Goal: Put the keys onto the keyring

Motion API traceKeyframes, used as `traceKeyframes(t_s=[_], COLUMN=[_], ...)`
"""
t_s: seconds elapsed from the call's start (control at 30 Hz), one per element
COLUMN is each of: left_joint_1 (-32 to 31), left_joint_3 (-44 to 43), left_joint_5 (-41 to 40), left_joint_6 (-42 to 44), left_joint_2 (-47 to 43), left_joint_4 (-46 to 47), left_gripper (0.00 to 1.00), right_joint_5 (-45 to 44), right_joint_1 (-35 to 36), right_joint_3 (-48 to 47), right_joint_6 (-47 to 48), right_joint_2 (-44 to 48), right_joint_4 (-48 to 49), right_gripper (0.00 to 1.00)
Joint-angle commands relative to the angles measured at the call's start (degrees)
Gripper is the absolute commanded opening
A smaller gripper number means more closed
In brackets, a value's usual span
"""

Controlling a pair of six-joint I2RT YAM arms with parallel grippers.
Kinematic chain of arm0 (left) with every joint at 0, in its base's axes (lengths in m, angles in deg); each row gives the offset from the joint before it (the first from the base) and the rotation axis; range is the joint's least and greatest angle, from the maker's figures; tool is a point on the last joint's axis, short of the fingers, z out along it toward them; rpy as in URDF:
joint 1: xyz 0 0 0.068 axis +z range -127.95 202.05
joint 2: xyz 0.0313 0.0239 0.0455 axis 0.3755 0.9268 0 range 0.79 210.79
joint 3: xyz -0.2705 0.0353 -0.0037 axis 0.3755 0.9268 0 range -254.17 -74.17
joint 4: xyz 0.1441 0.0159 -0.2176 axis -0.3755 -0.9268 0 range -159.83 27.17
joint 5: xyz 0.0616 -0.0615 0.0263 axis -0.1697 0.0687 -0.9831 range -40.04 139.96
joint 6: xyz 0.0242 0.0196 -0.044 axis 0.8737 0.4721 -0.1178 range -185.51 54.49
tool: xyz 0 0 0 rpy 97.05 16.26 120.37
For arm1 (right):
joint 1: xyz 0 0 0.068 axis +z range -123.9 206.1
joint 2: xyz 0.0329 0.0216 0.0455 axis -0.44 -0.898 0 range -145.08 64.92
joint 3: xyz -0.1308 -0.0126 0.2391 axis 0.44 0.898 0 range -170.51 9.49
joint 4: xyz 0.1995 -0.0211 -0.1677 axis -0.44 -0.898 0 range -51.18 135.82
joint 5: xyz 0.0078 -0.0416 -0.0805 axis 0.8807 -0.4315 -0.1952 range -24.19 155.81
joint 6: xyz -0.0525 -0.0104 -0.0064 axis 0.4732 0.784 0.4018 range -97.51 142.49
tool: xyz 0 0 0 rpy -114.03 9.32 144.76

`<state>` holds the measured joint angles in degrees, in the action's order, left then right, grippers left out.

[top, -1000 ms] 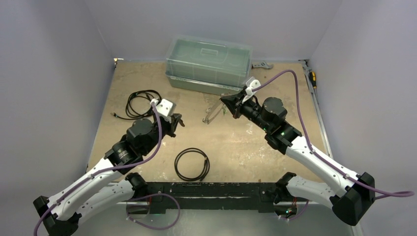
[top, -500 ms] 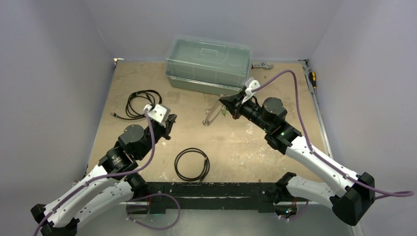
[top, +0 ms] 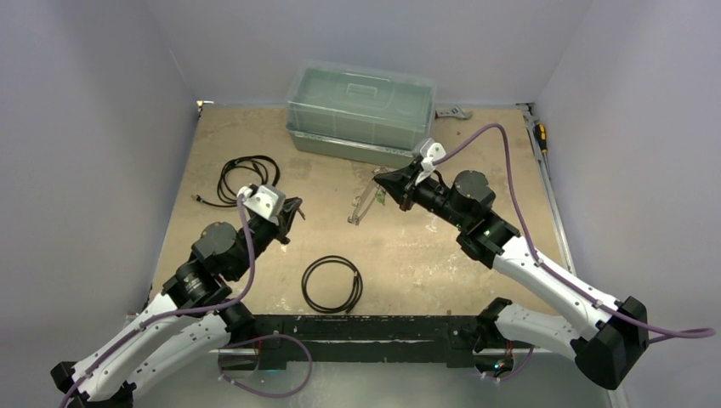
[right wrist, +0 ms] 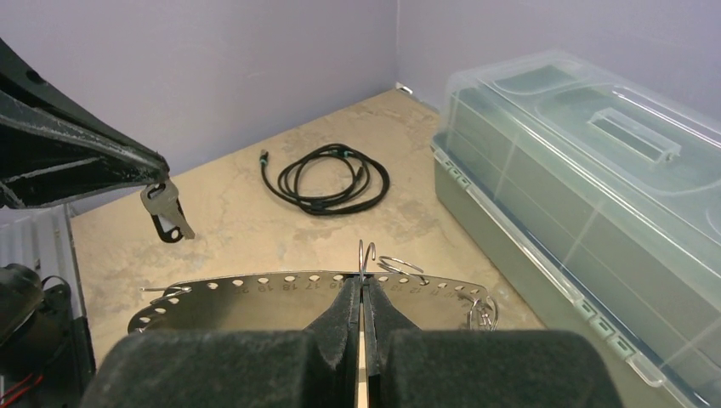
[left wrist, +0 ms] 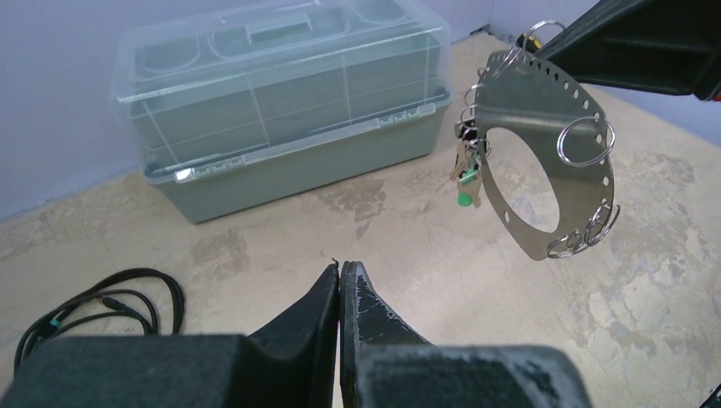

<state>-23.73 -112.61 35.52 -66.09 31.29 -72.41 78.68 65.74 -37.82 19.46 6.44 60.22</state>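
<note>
Steel keyring (left wrist: 544, 110) clamped edge-on in my right gripper (right wrist: 362, 293), held off table (top: 425, 246) near box (top: 361, 106) at far edge. Few keys (left wrist: 466, 170) hung from its rim, green piece (left wrist: 463, 200) lowest. My left gripper (left wrist: 339, 272) pinched one key (right wrist: 166, 206), well apart from keyring, toward left edge.

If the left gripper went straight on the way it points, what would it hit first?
Probably the front of the plastic box, passing left of the keyring; depth is unclear, so the table might come first.
</note>
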Motion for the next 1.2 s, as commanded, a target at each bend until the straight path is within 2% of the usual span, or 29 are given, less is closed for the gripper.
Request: traceKeyframes(t_s=[0.0, 0.27, 0.7, 0.83, 1.17], left_joint_1=[0.17, 0.2, 0.18, 0.18, 0.17], left_joint_3=[0.63, -1.4, -1.72, -1.92, -0.9], left_joint_5=[1.55, 5.58, 14.82, 19.57, 37.78], left_joint_6=[2.56, 6.49, 10.16, 10.63, 13.82], left_joint_2=[-1.75, -3.26, -7.32, -7.17, -6.44], left_joint_4=[3.22, -0.93, -2.3, -2.61, -1.56], left_gripper=[0.0, 0.0, 0.0, 0.0, 0.0], right_joint_5=[4.0, 8.71, 19.09, 22.58, 28.82], right_joint_1=[0.77, 2.9, 7.41, 8.5, 11.32], right_joint_3=[-0.16, -0.18, -0.72, -1.77, -4.55], right_joint_6=[1.49, 2.68, 9.53, 11.1, 14.92], right_joint_2=[0.82, 0.73, 0.2, -0.79, -2.92], right_joint_4=[5.03, 5.25, 3.55, 1.6, -3.91], right_gripper=[0.0, 0.0, 0.0, 0.0, 0.0])
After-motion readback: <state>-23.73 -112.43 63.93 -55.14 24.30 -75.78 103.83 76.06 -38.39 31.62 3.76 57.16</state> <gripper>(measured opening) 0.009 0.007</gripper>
